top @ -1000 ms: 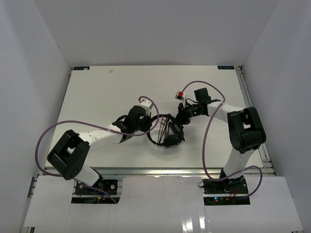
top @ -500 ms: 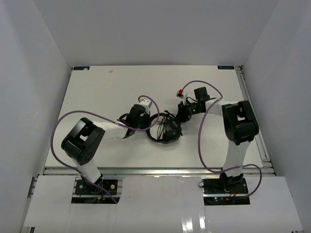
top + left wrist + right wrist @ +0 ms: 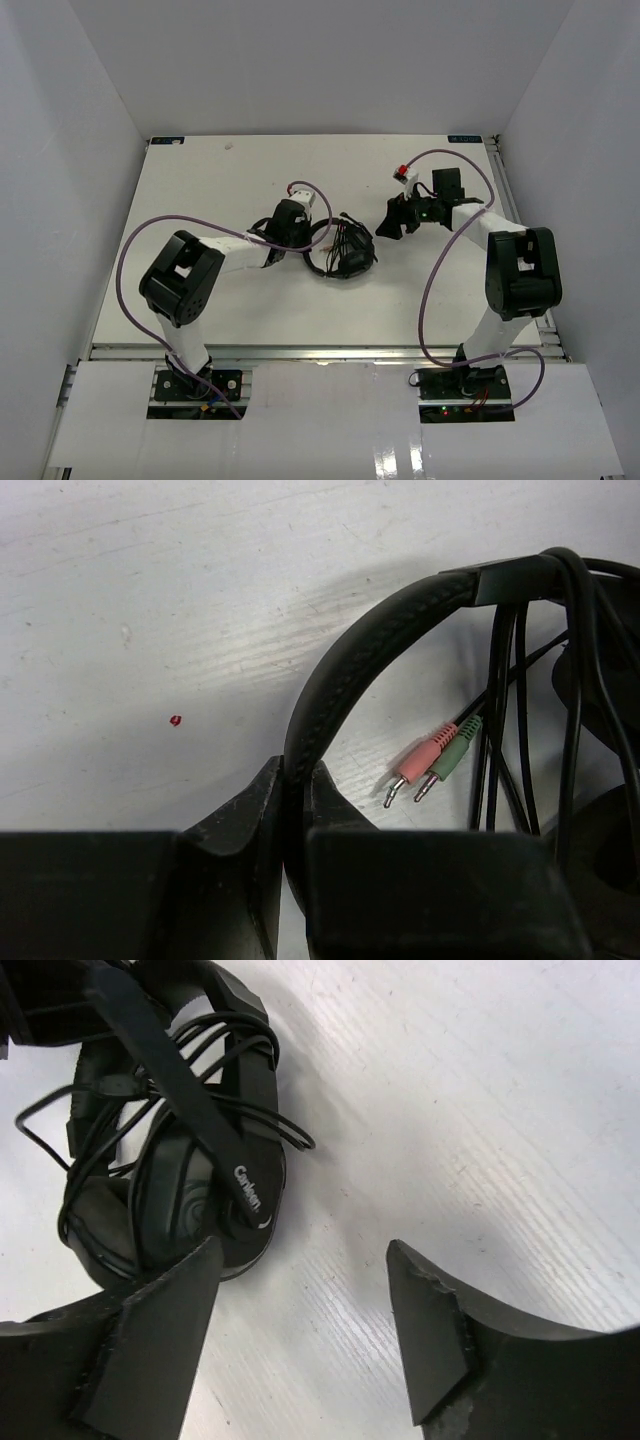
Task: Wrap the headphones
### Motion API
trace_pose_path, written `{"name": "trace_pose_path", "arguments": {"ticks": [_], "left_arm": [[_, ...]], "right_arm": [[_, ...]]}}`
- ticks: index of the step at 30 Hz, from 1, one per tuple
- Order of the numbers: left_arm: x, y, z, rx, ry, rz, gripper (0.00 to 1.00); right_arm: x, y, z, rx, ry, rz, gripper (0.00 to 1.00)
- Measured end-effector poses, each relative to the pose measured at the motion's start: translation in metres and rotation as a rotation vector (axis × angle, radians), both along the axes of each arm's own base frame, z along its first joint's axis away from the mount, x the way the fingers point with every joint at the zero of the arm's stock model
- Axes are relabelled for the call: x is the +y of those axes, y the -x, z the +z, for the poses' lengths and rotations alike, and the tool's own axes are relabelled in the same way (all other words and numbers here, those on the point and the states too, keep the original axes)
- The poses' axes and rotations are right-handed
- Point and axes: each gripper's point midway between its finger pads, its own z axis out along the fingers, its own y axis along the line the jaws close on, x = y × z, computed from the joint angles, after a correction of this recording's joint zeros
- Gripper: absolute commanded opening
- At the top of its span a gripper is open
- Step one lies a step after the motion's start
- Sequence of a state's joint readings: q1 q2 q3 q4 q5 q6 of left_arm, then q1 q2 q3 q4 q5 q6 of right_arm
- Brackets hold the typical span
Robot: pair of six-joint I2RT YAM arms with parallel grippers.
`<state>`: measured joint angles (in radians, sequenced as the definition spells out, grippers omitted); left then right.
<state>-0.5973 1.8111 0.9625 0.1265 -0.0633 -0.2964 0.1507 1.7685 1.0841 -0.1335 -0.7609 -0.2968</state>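
The black headphones (image 3: pixel 347 257) lie at the table's middle, their thin cable (image 3: pixel 240 1055) looped in several turns around the headband and earcups. My left gripper (image 3: pixel 304 244) is shut on the padded headband (image 3: pixel 350 650), which runs up from between its jaws (image 3: pixel 295 780). The pink and green plugs (image 3: pixel 435 755) lie on the table inside the arch. To the right of the headphones, my right gripper (image 3: pixel 388 226) stands open and apart from them, with only bare table between its fingers (image 3: pixel 303 1250). An earcup (image 3: pixel 195 1200) marked "Canleen" shows just beyond its left finger.
Purple arm cables (image 3: pixel 135 250) arc over the left side and the right side (image 3: pixel 430 290) of the white table (image 3: pixel 220 180). Metal rails (image 3: pixel 515 200) edge the right and near sides, with white walls around. A small red speck (image 3: pixel 175 720) marks the table.
My right gripper has opened, let go of the cable and drawn back up and to the right. The left arm has folded in while keeping the headband.
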Motion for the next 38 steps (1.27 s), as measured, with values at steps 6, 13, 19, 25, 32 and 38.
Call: {"name": "trace_pose_path", "arguments": {"ticks": [6, 13, 19, 25, 32, 38], "left_arm": [[0.003, 0.0, 0.003, 0.021, -0.009, 0.013, 0.78], [0.004, 0.013, 0.048, -0.014, 0.023, -0.041, 0.91], [0.007, 0.034, 0.133, -0.164, 0.109, -0.12, 0.95], [0.027, 0.085, 0.19, -0.277, 0.194, -0.2, 0.98], [0.064, 0.167, 0.238, -0.447, 0.329, -0.276, 0.98], [0.077, 0.193, 0.227, -0.442, 0.355, -0.282, 0.98]], "right_arm": [[-0.009, 0.007, 0.027, -0.084, 0.04, -0.03, 0.89], [-0.041, 0.048, 0.08, -0.312, 0.142, -0.105, 0.9], [-0.068, 0.068, 0.141, -0.514, 0.181, -0.258, 0.9], [-0.095, 0.092, 0.137, -0.504, 0.235, -0.401, 0.9], [-0.128, 0.105, 0.131, -0.465, 0.288, -0.592, 0.9], [-0.144, 0.106, 0.139, -0.477, 0.297, -0.689, 0.9]]}}
